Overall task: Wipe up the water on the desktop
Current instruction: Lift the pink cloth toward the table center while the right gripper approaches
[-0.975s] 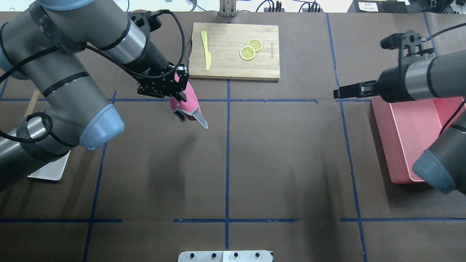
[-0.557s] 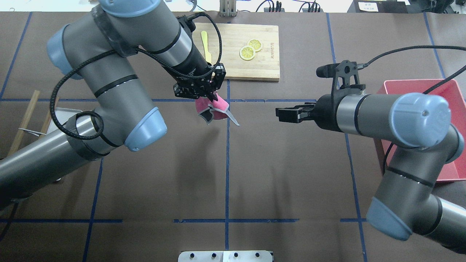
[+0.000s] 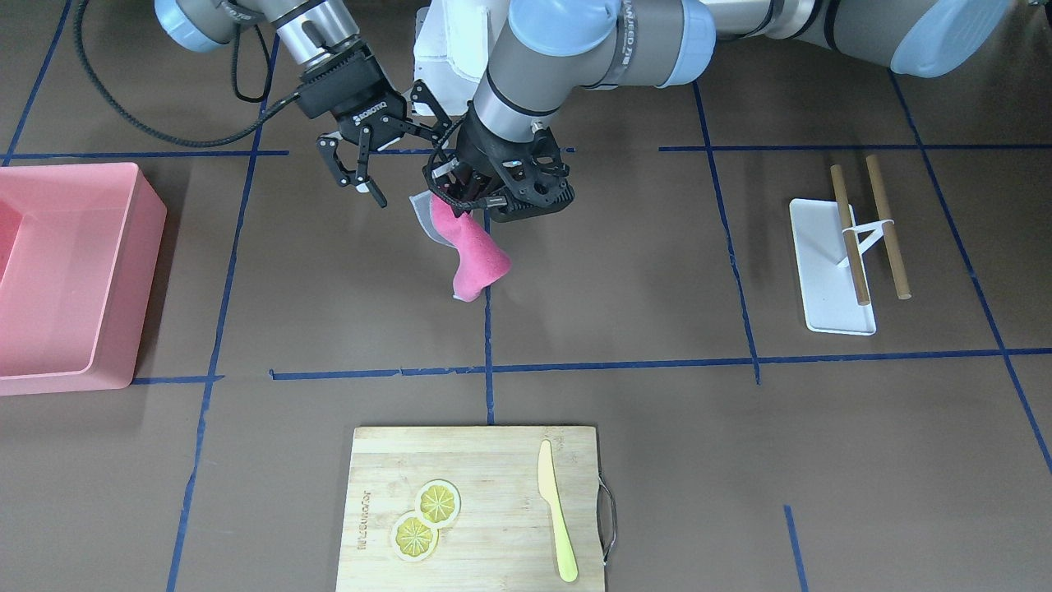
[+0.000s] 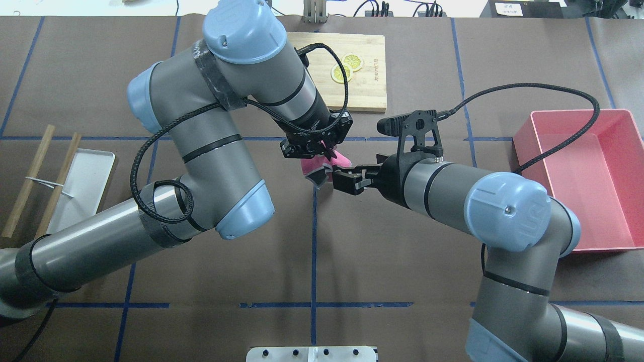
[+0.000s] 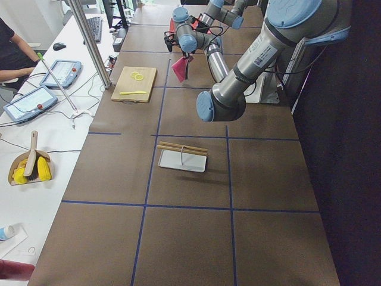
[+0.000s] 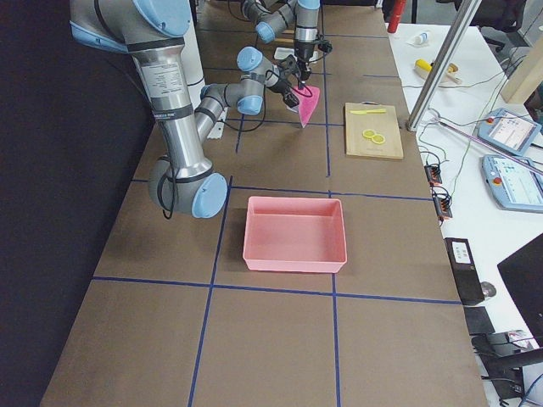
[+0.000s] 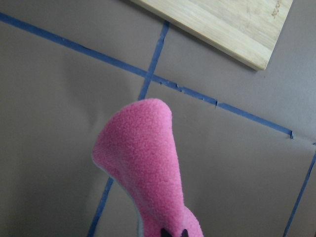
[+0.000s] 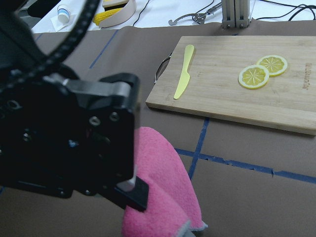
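Front view: left gripper [image 3: 470,196] is pinching the top of a pink cloth [image 3: 475,265]. The cloth hangs over the desktop [image 3: 657,288], robot-side of the cutting board [image 3: 468,501]. The desktop spreads all round that board. Right gripper [image 3: 362,189] has its jaws spread, farther from the board than the cloth.
Overhead: the right gripper's tips sit just beside the cloth, well robot-side of the board.
Left wrist: the cloth droops over a tape crossing off the board's corner. Whether it touches the desktop can't be told.
Right wrist: 2 lemon slices [image 8: 261,71] and 1 knife [image 8: 181,79] lie on the board.

"robotiq" on the right gripper [image 3: 360,189] (cutting board [image 3: 493,460] stamp unreadable)
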Controlling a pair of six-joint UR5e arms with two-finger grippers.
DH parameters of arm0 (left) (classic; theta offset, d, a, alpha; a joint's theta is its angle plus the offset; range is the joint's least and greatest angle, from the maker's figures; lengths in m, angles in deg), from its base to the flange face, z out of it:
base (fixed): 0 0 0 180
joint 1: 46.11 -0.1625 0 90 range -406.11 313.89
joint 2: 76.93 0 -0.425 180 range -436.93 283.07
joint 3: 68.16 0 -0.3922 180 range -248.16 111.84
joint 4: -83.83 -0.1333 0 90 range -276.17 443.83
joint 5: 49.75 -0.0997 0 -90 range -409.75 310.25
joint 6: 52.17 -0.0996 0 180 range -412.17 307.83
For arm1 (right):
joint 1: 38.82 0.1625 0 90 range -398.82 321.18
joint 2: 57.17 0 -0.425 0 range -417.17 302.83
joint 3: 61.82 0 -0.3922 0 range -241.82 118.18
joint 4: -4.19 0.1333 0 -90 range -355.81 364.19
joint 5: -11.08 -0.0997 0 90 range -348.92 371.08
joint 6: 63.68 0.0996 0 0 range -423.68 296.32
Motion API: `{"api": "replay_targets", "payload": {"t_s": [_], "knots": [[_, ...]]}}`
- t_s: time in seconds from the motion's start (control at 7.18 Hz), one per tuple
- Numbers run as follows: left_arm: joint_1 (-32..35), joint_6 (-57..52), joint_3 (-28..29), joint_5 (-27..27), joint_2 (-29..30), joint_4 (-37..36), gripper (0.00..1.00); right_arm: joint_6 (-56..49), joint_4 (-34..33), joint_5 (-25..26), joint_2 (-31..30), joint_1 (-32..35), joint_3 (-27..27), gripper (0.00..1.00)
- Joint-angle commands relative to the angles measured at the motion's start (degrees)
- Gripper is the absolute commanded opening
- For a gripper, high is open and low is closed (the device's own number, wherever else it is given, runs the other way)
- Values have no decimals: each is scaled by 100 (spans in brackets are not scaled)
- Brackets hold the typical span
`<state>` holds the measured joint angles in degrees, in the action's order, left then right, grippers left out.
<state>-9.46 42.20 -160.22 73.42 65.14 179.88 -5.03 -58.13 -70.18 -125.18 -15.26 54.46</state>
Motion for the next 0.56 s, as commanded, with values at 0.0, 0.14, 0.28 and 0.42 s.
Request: {"api": "replay_targets", "payload": {"t_s": [0.0, 0.14, 0.28, 0.42], "knots": [[-26, 56, -49, -13, 40, 2, 0, -169, -141, 618, 77, -386, -18, 96], [-26, 125, -67, 5, 40, 2, 0, -196, -141, 707, 51, -457, -52, 96], [-35, 169, -154, 22, 40, 2, 0, -457, -141, 978, 51, -579, -88, 96], [-35, 231, -199, 49, 40, -7, 0, -521, -141, 1129, 42, -633, -97, 96]]}}
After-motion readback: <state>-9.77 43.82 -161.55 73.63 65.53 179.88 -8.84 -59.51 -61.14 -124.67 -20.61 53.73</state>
